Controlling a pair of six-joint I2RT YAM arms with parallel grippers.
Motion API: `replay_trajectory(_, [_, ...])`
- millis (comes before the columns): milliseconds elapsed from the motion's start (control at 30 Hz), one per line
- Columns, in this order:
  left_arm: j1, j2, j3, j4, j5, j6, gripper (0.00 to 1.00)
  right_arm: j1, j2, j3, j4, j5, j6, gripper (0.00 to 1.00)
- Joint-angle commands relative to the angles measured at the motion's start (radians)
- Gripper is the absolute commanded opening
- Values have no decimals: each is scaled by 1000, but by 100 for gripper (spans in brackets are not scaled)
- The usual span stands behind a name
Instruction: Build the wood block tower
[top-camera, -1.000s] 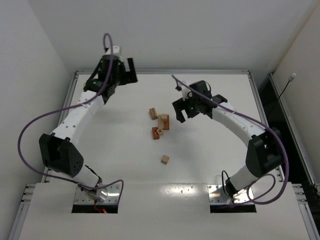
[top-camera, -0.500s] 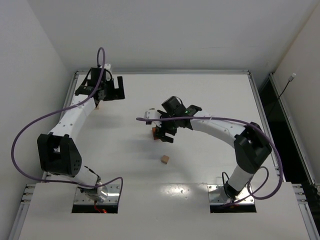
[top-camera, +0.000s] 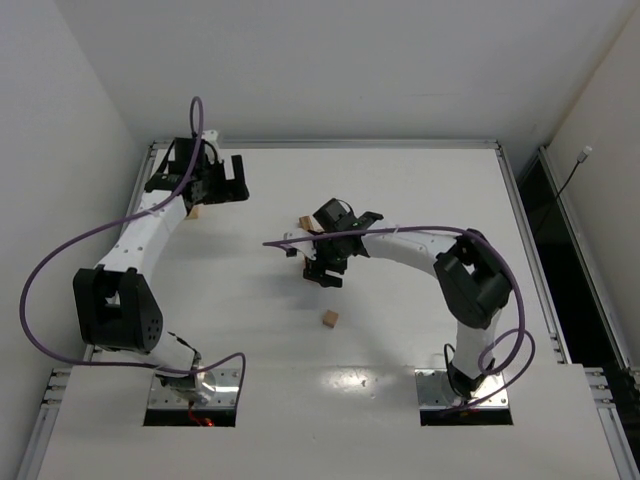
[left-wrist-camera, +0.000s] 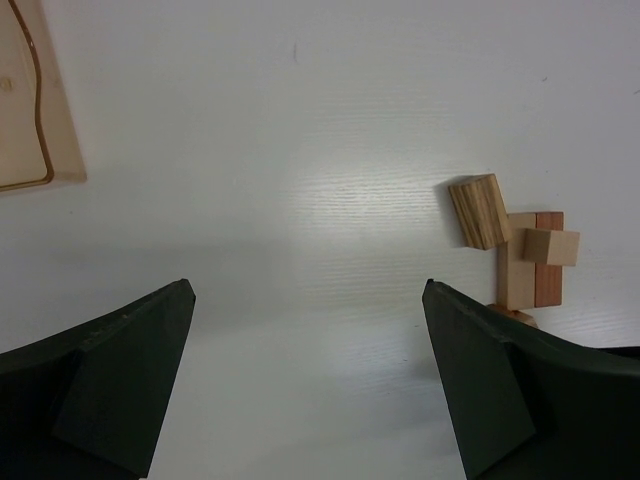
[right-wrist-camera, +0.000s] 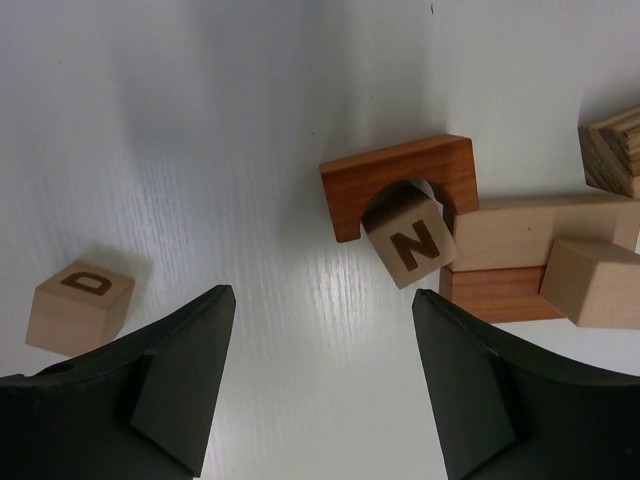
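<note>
right jaws open; arm (top-camera: 400, 240) covers wood blocks (right-wrist-camera: 530, 232) overhead

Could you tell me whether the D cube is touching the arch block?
No, the D cube lies alone, well apart from the arch block, whose opening holds the N cube.

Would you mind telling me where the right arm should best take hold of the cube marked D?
Grip the D cube across two opposite flat side faces, coming straight down from above. It sits alone on the table, letter up, with free space all round, so the right end effector could probably straddle it.
</note>
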Motion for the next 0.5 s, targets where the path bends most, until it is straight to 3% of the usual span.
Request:
replay_trajectory(0, [22, -6, -8, 27, 47, -2, 97, -1, 14, 64, 44, -32, -5, 69])
replay_trajectory(467, [50, 21, -8, 36, 84, -12, 97, -10, 108, 118, 44, -12, -5, 66])
